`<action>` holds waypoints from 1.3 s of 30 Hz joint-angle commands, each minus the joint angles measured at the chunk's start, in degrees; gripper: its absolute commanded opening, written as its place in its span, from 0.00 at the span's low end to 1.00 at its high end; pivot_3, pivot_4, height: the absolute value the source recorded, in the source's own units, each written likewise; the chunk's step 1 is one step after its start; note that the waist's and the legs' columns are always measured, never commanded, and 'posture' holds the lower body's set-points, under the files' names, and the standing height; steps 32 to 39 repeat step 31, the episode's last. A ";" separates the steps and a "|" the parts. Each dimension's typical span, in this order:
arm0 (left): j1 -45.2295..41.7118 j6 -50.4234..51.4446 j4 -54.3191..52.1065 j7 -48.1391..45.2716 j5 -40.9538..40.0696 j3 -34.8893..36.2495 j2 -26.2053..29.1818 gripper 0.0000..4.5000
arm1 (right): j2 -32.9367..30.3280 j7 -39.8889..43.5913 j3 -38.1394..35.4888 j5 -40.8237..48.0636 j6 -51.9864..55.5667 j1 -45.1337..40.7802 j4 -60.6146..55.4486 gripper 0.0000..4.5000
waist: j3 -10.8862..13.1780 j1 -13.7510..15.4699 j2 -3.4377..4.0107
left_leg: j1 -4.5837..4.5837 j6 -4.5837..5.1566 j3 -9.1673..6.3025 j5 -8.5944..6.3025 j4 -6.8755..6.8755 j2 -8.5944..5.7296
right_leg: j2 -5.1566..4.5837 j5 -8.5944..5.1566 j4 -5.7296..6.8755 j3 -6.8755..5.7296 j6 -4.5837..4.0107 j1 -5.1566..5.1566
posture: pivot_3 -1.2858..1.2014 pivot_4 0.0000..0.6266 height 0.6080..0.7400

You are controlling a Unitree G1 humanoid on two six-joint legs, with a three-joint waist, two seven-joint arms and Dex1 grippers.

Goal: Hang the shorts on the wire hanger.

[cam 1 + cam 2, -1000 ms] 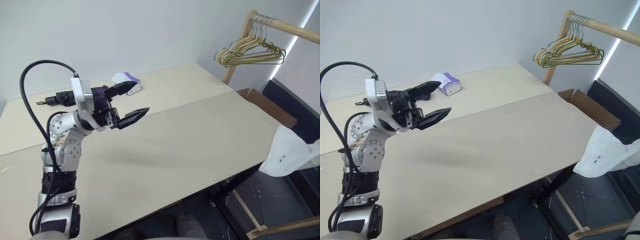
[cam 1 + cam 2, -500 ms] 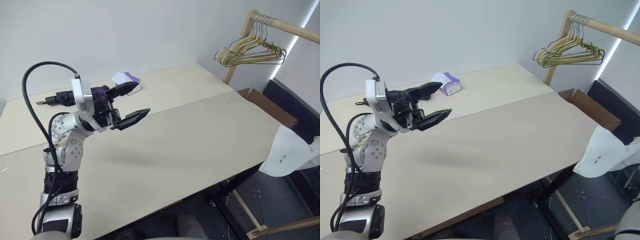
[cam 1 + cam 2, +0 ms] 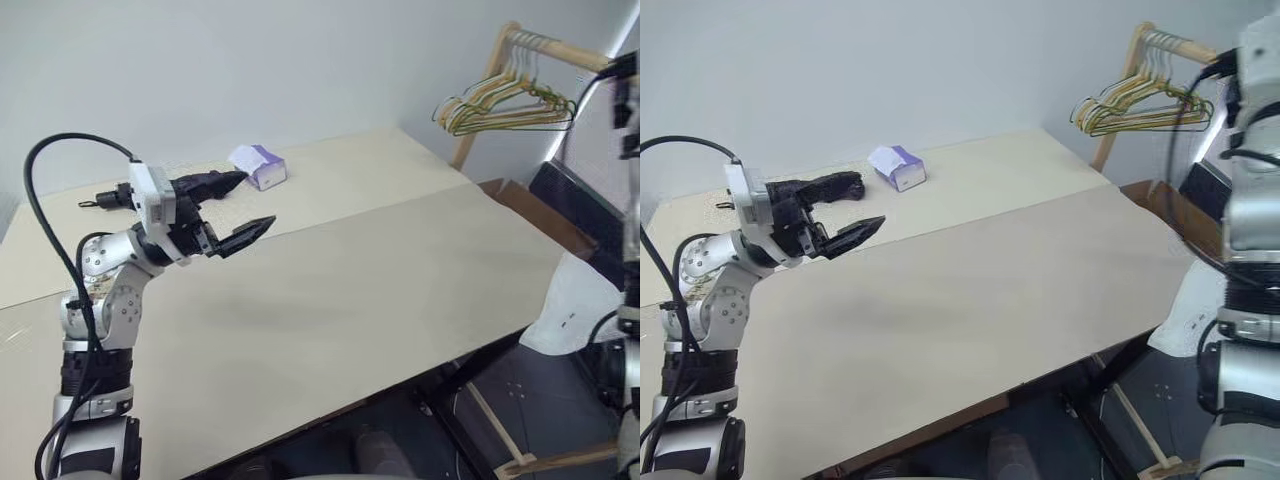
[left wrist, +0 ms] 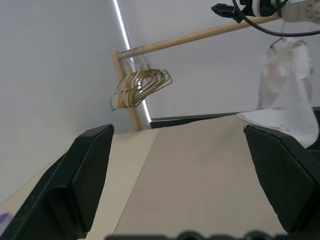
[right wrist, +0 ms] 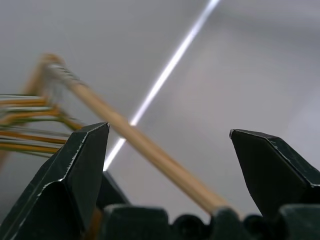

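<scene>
Both tools empty and spread wide, the left tool point(image 3: 232, 208) poised over the surface point(image 3: 400, 270), the right tool point(image 5: 167, 165) aimed at the rack rail point(image 5: 150, 150), while the shorts point(image 4: 282, 95) hang by that rack — looks done, barring a check.

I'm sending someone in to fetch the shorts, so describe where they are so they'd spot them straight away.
Start at the long beige table and go to its end nearest the wooden clothes rail with the bunch of hangers. The shorts hang just past that table edge, below the rail. They are the only white cloth there, soft and crumpled, unlike the small purple-and-white box on the table.
</scene>
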 commanded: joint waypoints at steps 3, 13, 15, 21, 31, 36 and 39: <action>7.45 0.51 -5.75 3.48 0.97 3.39 2.52 1.00 | 5.43 14.17 6.33 2.59 -4.06 2.64 -6.63 0.99 | 0.00 2.47 -0.02 | -0.10 -0.01 0.01 0.00 -0.11 0.00 | 0.03 0.19 -0.05 -0.04 -0.35 -0.11 | 0.53 0.00 1.00; 20.03 0.60 -12.70 7.36 4.08 4.72 4.62 1.00 | 4.43 38.23 15.44 5.15 -7.97 16.36 -16.44 0.99 | -0.01 11.90 -0.12 | -1.16 -0.43 0.07 0.24 0.02 -0.04 | 0.02 0.23 -0.10 -0.29 -0.44 -1.07 | 0.58 0.00 1.00; 21.58 0.72 -13.13 7.39 3.84 5.14 4.87 1.00 | 3.47 41.14 16.50 4.41 -9.77 17.74 -17.63 0.99 | -0.01 12.86 -0.12 | -1.16 -0.10 0.06 0.04 0.02 -0.03 | 0.02 0.23 -0.13 -0.34 -0.45 -1.06 | 0.58 0.00 1.00; 23.24 0.81 -13.94 7.58 3.57 5.84 5.61 1.00 | 4.55 44.60 17.12 3.31 -10.89 18.93 -19.47 0.99 | -0.01 14.04 -0.19 | -1.13 -0.13 0.04 0.08 0.04 0.01 | 0.04 0.33 -0.12 -0.50 -0.62 -1.03 | 0.59 0.00 1.00; 22.14 0.96 -13.32 7.76 4.16 5.03 5.97 1.00 | 5.41 45.08 16.55 1.62 -10.98 19.78 -19.81 0.99 | -0.02 14.36 -0.22 | -1.19 -0.18 0.10 0.15 0.03 0.02 | 0.06 0.36 -0.12 -0.66 -0.69 -1.02 | 0.58 0.00 1.00; 22.14 0.96 -13.32 7.76 4.16 5.03 5.97 1.00 | 5.41 45.08 16.55 1.62 -10.98 19.78 -19.81 0.99 | -0.02 14.36 -0.22 | -1.19 -0.18 0.10 0.15 0.03 0.02 | 0.06 0.36 -0.12 -0.66 -0.69 -1.02 | 0.58 0.00 1.00; 22.14 0.96 -13.32 7.76 4.16 5.03 5.97 1.00 | 5.41 45.08 16.55 1.62 -10.98 19.78 -19.81 0.99 | -0.02 14.36 -0.22 | -1.19 -0.18 0.10 0.15 0.03 0.02 | 0.06 0.36 -0.12 -0.66 -0.69 -1.02 | 0.58 0.00 1.00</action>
